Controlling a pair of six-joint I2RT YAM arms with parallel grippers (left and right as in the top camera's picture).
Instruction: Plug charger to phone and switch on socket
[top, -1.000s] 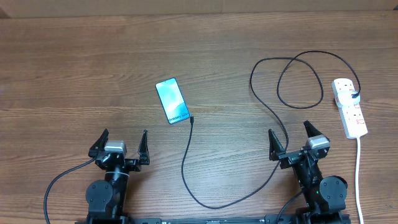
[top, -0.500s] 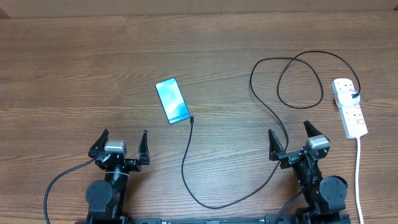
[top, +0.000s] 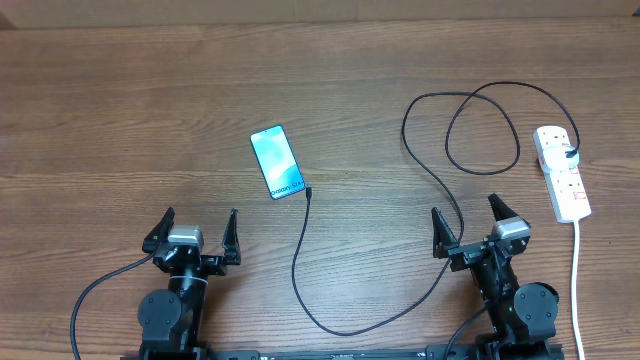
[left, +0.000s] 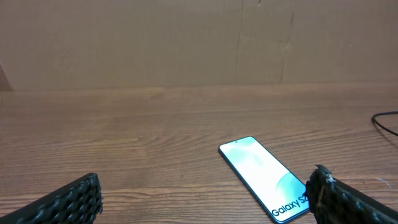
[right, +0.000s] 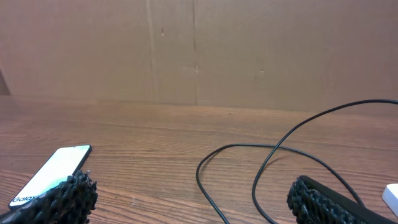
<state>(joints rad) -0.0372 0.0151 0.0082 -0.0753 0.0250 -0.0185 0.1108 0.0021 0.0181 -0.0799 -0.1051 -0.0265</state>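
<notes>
The phone (top: 276, 162) lies screen up on the wooden table, left of centre, and shows in the left wrist view (left: 264, 175) and at the left of the right wrist view (right: 53, 172). The charger (top: 440, 185) is a thin black cable looping from the socket (top: 561, 172) at the right edge; its connector tip (top: 308, 191) rests just right of the phone's near end, not inserted. My left gripper (top: 196, 226) is open at the front left, my right gripper (top: 466, 216) open at the front right. Nothing sits between either pair of fingers.
A white cord (top: 577, 280) runs from the socket toward the front edge, right of my right arm. The charger cable curves across the front centre (top: 345, 328) between the two arms. A brown cardboard wall (left: 199, 43) backs the table.
</notes>
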